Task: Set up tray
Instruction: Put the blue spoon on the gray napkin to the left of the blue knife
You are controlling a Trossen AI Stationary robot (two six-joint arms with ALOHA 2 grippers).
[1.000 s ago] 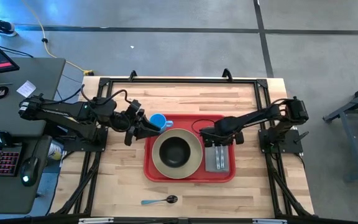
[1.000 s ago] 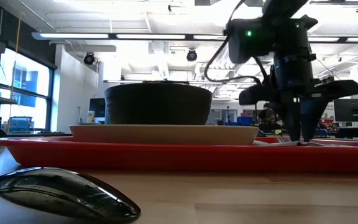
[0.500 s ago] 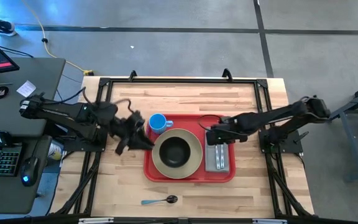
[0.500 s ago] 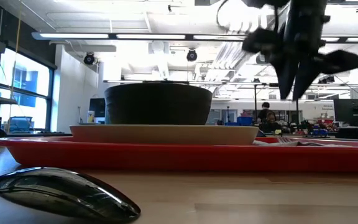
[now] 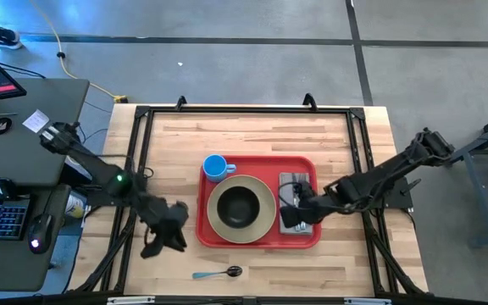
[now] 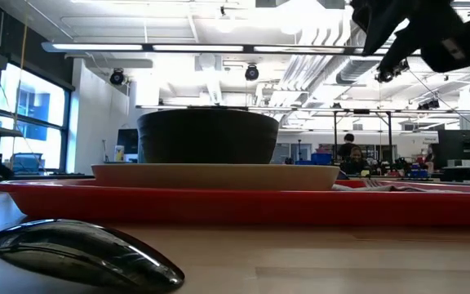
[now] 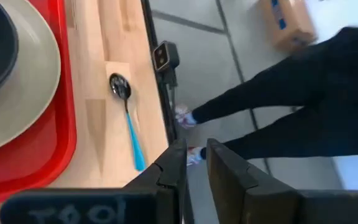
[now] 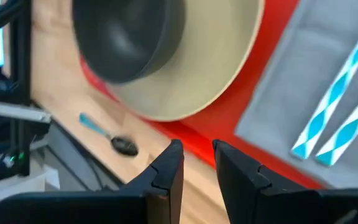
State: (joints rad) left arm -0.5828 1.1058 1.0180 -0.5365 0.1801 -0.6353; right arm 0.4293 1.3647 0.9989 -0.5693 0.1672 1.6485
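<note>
The red tray (image 5: 257,244) lies mid-table, its rim also showing in the low view (image 6: 219,204). On it sit a beige plate (image 5: 266,222) carrying a dark bowl (image 5: 239,205), a blue cup (image 5: 215,166) at its far left corner, and a grey napkin (image 8: 278,93) with blue-and-white utensils (image 8: 334,118). A blue-handled spoon (image 5: 220,273) lies on the wood near the near edge. My left gripper (image 5: 161,241), part open, hovers over the table left of the tray. My right gripper (image 5: 295,213), part open, hangs above the napkin's near half.
A black frame borders the table (image 5: 244,127). A person's dark-clothed legs (image 7: 303,106) stand on the floor just beyond the near edge. A desk with a keyboard and mouse (image 5: 7,212) stands left of the table. Bare wood runs between tray and near edge.
My left gripper has drawn away from the blue cup, which stays on the tray's far left corner, and swung toward the table's near left. My right gripper has risen off the napkin and moved toward the near edge.
</note>
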